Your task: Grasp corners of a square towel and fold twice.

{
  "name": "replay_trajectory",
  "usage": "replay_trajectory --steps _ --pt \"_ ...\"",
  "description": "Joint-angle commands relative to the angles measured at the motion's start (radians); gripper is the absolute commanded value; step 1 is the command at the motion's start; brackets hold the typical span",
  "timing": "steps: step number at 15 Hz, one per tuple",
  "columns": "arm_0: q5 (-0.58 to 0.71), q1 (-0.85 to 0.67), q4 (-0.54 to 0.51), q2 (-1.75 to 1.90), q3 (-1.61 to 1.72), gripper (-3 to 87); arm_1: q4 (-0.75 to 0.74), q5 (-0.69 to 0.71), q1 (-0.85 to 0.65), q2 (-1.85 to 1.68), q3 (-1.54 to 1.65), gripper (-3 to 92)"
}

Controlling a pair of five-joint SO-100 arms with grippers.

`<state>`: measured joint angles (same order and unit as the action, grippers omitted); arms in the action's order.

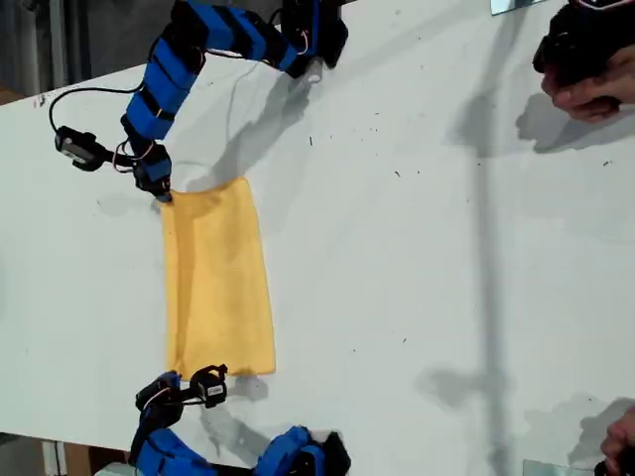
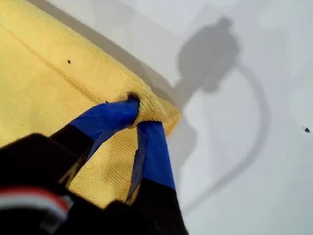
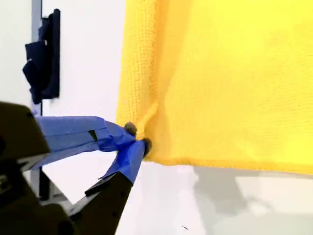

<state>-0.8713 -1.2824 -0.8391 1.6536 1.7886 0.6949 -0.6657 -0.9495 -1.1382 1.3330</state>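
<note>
Since the towel point(image 1: 218, 288) lies flat as a long strip at about 9 o'clock on the worktop point(image 1: 427, 248), its left-hand corners are the natural holds. One arm point(image 1: 154, 181) sits at its 11 o'clock corner, another arm point(image 1: 184, 389) at 7 o'clock. My first hand point(image 2: 142, 115) pinches a hemmed corner point(image 2: 164, 115); my second hand point(image 3: 137, 138) likewise nips cloth. Soft, light and floppy, it will probably sag and drag when lifted.

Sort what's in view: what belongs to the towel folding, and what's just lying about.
Part of the job:
towel
my first end effector, shut on a towel corner
my second end effector, shut on another corner

Just there:
person's hand, exterior view's top right
second hand, exterior view's bottom right
</note>
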Motion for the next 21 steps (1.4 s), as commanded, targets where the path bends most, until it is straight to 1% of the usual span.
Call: replay_trajectory --steps 1,2,3,5,6,7,8,9,11,13,16,19,21 --pt "0.018 -0.038 -0.037 -0.057 -0.115 -2.5 0.035 0.018 -0.011 0.048 -0.178 -0.1" --pt "0.026 -0.031 -0.043 -0.012 -0.091 -2.5 0.048 0.031 0.012 0.008 -0.163 -0.1" --pt "0.034 -0.017 -0.026 0.094 -0.02 -2.5 0.052 0.051 0.035 -0.063 -0.117 -0.1" --pt "0.04 0.002 -0.005 0.293 0.141 -2.5 0.018 0.078 0.078 -0.209 0.034 -0.1" --pt "0.029 0.021 -0.012 0.377 0.23 -2.5 0.0 0.072 0.097 -0.262 0.118 -0.1" --pt "0.012 0.048 -0.043 0.456 0.302 -2.5 -0.006 0.048 0.112 -0.291 0.176 -0.1" --pt "-0.009 0.078 -0.052 0.54 0.387 -2.5 0.017 0.031 0.133 -0.298 0.202 -0.1" --pt "-0.028 0.107 -0.052 0.612 0.46 -2.5 0.034 0.029 0.158 -0.299 0.218 -0.1" --pt "-0.061 0.161 -0.011 0.735 0.598 -2.5 0.032 0.012 0.199 -0.311 0.275 -0.1" --pt "-0.097 0.222 0.005 0.816 0.684 -2.5 0.041 -0.009 0.216 -0.319 0.313 -0.1" --pt "-0.193 0.316 -0.031 0.841 0.755 -2.5 0.172 -0.089 0.213 -0.327 0.336 -0.1" --pt "-0.307 0.44 -0.038 0.87 0.793 -2.5 0.207 -0.106 0.199 -0.342 0.385 -0.1" --pt "-0.339 0.472 -0.06 0.925 0.836 -2.5 0.21 -0.121 0.227 -0.342 0.387 -0.1"
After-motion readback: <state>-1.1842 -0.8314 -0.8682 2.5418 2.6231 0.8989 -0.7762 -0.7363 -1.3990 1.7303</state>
